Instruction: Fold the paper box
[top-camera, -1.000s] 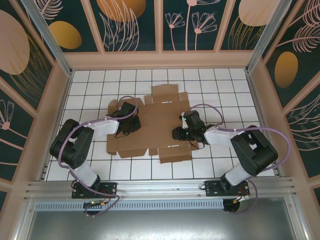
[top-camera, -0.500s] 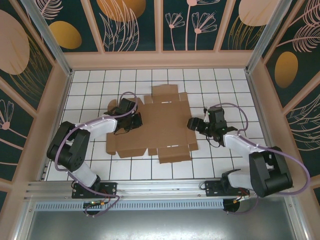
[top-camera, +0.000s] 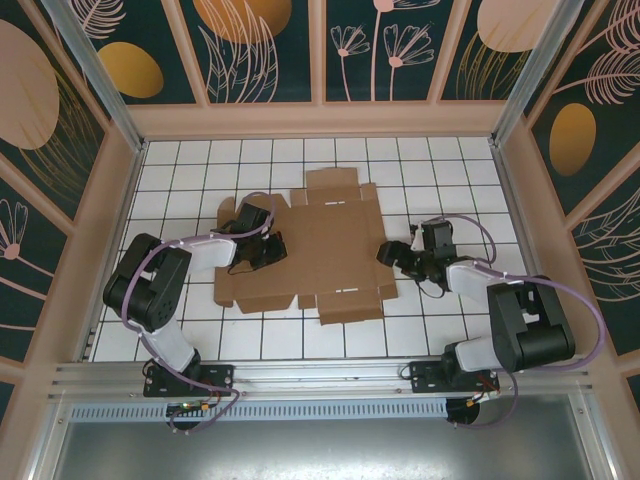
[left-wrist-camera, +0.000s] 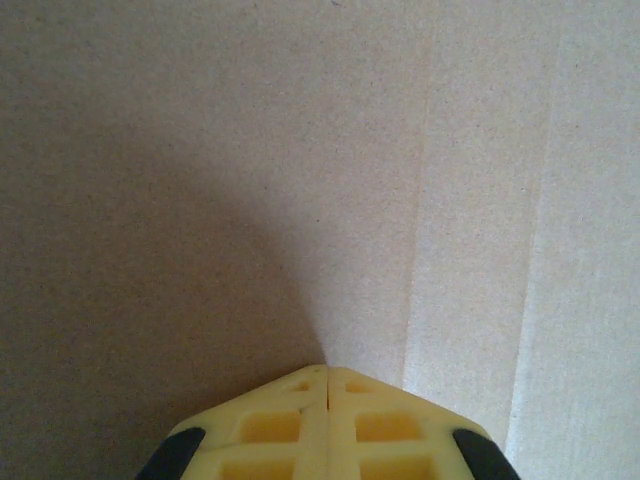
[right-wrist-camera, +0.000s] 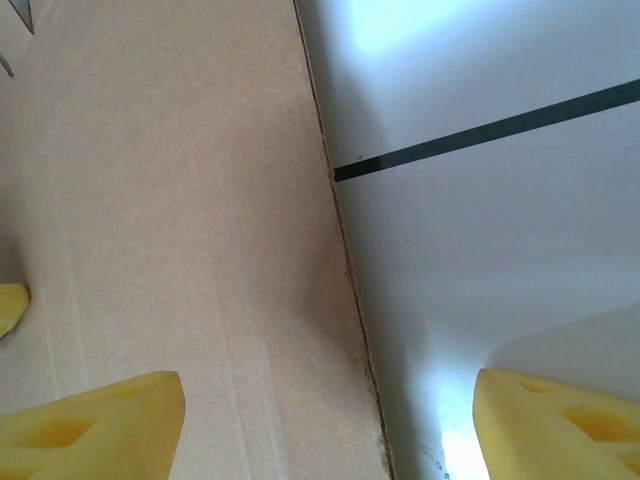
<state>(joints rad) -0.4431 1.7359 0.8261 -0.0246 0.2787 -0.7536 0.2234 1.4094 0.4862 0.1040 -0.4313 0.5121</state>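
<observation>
You had the paper box (top-camera: 325, 245) lying flat and unfolded on the white tiled table (top-camera: 200, 170), between your two grippers. Your left gripper (top-camera: 268, 250) was over the left part of the box. Its yellow fingers (left-wrist-camera: 270, 425) were pressed together with nothing between them, the tips close to the cardboard. Your right gripper (top-camera: 390, 253) was at the right edge of the box with its fingers apart, one over the cardboard and the other over the tile, gripping nothing.

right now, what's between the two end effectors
The bare, flat middle of the paper box spans from left end effector to right end effector; the top view shows it.
</observation>
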